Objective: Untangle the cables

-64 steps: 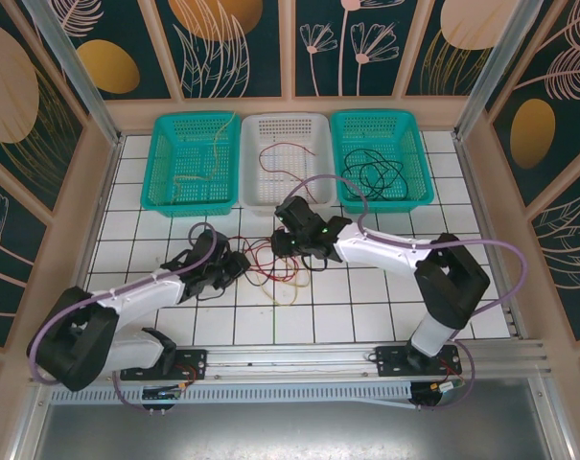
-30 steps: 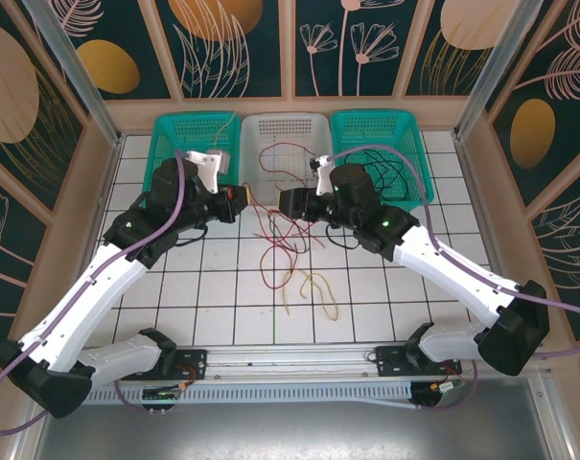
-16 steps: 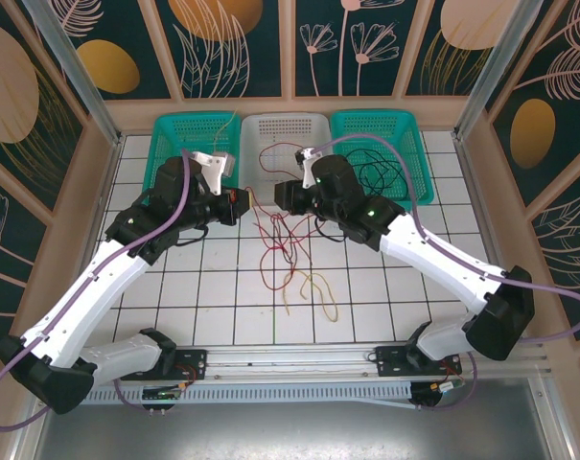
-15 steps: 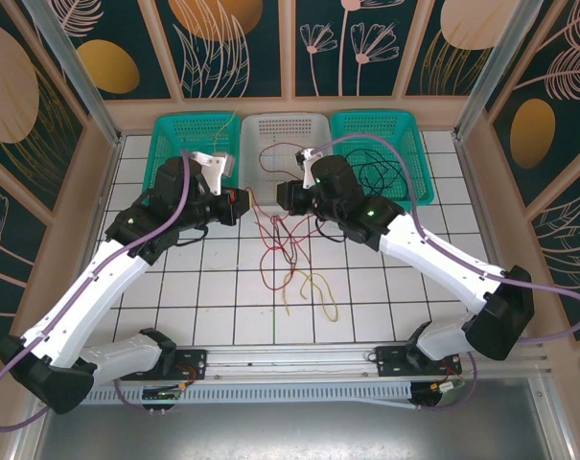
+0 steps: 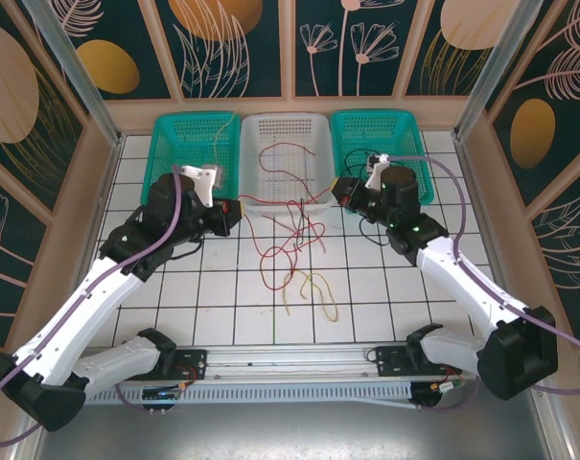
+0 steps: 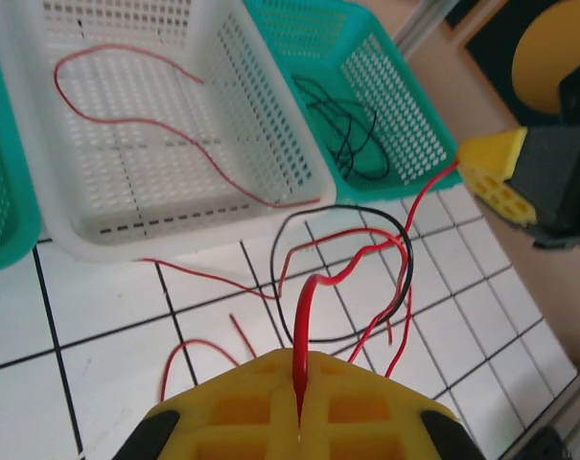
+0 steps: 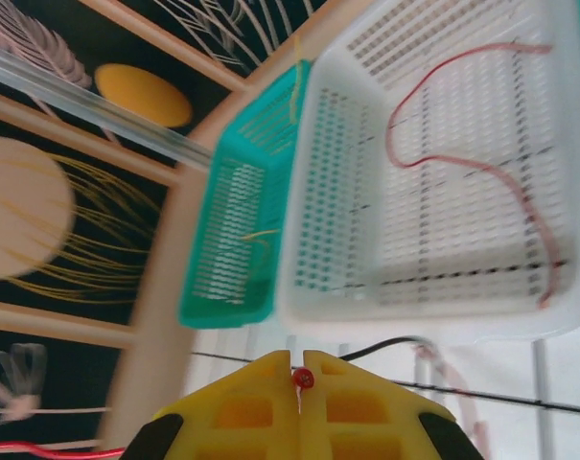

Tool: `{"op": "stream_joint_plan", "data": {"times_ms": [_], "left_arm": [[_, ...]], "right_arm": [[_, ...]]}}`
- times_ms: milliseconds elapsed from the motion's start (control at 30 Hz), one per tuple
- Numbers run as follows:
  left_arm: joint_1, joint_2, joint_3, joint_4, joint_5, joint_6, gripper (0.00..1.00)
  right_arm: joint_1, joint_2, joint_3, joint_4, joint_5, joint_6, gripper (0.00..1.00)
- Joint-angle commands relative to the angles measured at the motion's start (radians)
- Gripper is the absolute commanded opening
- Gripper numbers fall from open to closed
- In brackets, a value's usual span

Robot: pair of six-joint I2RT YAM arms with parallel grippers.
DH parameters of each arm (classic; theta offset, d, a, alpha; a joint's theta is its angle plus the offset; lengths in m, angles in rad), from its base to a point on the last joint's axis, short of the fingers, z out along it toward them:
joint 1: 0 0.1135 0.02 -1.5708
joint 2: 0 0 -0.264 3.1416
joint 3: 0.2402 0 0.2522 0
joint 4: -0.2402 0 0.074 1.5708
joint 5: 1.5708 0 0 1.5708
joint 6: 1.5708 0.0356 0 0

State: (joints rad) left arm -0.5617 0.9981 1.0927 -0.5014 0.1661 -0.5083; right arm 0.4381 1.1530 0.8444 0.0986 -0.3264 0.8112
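Pads (image 6: 251, 407), yellow and waffled, of left gripper (image 6: 299, 383) and right gripper (image 7: 297, 381) pinch thin red cable (image 6: 307, 292).

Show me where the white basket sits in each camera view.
Top external: white basket at top centre.
Left wrist: white basket at upper left.
Right wrist: white basket across the right side, tilted.
Shared landmark: the red cable looped inside it.

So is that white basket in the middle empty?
Not empty: a red wire lies looped across the floor of the white basket.
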Motion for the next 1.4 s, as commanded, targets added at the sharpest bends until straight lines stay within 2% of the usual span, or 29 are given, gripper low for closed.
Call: {"op": "stream_joint_plan", "data": {"times_ms": [0, 100, 233, 367, 400, 467, 600, 700, 833, 1033, 1200, 1367], "left_arm": [[0.005, -0.078, -0.056, 0.144, -0.067, -0.110, 0.00], [0.007, -0.125, -0.113, 0.209, -0.102, -0.188, 0.00], [0.006, -0.150, -0.178, 0.305, -0.054, -0.267, 0.00], [0.007, -0.140, -0.169, 0.349, -0.024, -0.303, 0.00], [0.007, -0.135, -0.162, 0.348, -0.022, -0.301, 0.00], [0.006, -0.123, -0.148, 0.341, -0.020, -0.297, 0.00], [0.007, -0.116, -0.145, 0.342, -0.017, -0.302, 0.00], [0.006, -0.115, -0.143, 0.351, -0.009, -0.313, 0.00], [0.006, -0.105, -0.129, 0.355, 0.016, -0.316, 0.00], [0.006, -0.105, -0.125, 0.347, 0.015, -0.314, 0.00], [0.006, -0.108, -0.126, 0.343, 0.016, -0.313, 0.00], [0.007, -0.108, -0.126, 0.340, 0.010, -0.313, 0.00]], "right_arm": [[-0.059, -0.024, -0.112, 0.317, -0.175, 0.247, 0.00], [-0.086, -0.027, -0.196, 0.533, -0.231, 0.376, 0.00], [-0.085, -0.036, -0.144, 0.391, -0.217, 0.294, 0.02], [-0.059, -0.052, -0.044, 0.087, -0.129, 0.110, 0.33], [-0.049, -0.058, -0.029, 0.027, -0.098, 0.070, 0.38], [-0.016, -0.083, -0.003, -0.098, -0.013, -0.010, 0.45], [0.057, -0.138, -0.012, -0.222, 0.111, -0.082, 0.54], [0.134, -0.162, -0.039, -0.228, 0.130, -0.101, 0.55], [0.224, -0.120, -0.050, -0.199, 0.149, -0.074, 0.53], [0.263, -0.014, -0.020, -0.117, 0.129, -0.040, 0.44], [0.293, 0.044, 0.002, -0.102, 0.128, -0.032, 0.42], [0.294, 0.074, 0.015, -0.141, 0.154, -0.047, 0.30]]}}
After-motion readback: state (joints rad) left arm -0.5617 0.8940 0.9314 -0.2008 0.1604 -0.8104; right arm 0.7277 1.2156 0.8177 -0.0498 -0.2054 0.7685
